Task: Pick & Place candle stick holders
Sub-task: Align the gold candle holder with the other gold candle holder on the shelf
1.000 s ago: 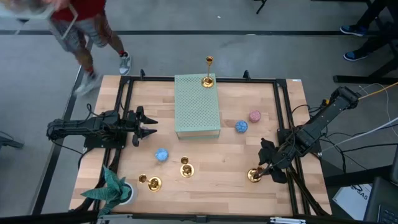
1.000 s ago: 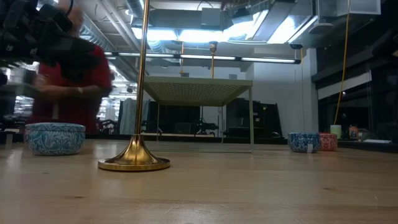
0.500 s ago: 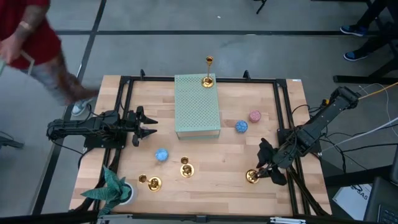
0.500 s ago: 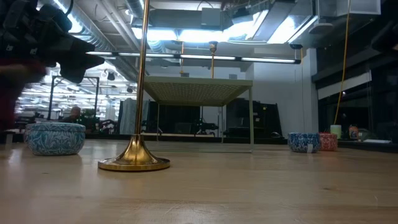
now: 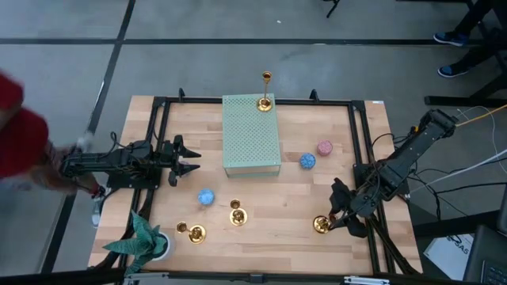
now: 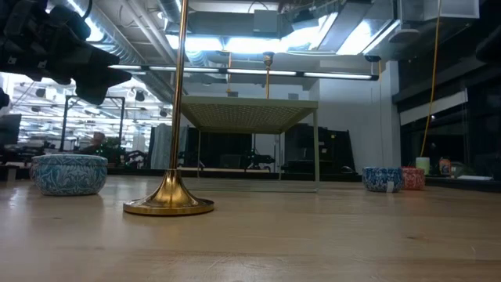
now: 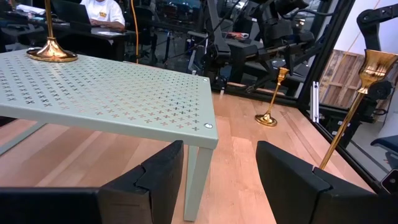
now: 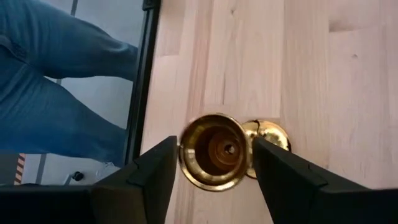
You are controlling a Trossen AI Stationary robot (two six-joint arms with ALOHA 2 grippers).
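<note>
A gold candle stick holder [image 5: 320,225] stands on its round base near the table's right front corner. My right gripper [image 5: 336,215] slants down over it, open, with one finger on each side of its cup [image 8: 213,158]. Two more holders [image 5: 236,214] [image 5: 192,232] stand at the front left, and a tall one [image 5: 265,101] stands on the green stand [image 5: 251,134]. My left gripper [image 5: 187,163] waits open and level at the table's left, holding nothing [image 7: 221,162]. My right gripper's fingers [image 8: 155,177] stand close on both sides of the holder's cup rim [image 8: 184,155], slanting down from the table's right. The cup fills the gap between them; whether they touch it I cannot tell. The holder stands upright on the table.
Two blue discs [image 5: 206,197] [image 5: 307,161] and a pink one [image 5: 325,148] lie on the wood. A green plant-like thing [image 5: 142,241] sits at the front left corner. A black frame [image 5: 360,150] runs along the table's edges. A person in red [image 5: 20,150] is left of the table.
The person in red has walked from beyond the table's far left corner down along its left side. Both arms have stayed where they were.
</note>
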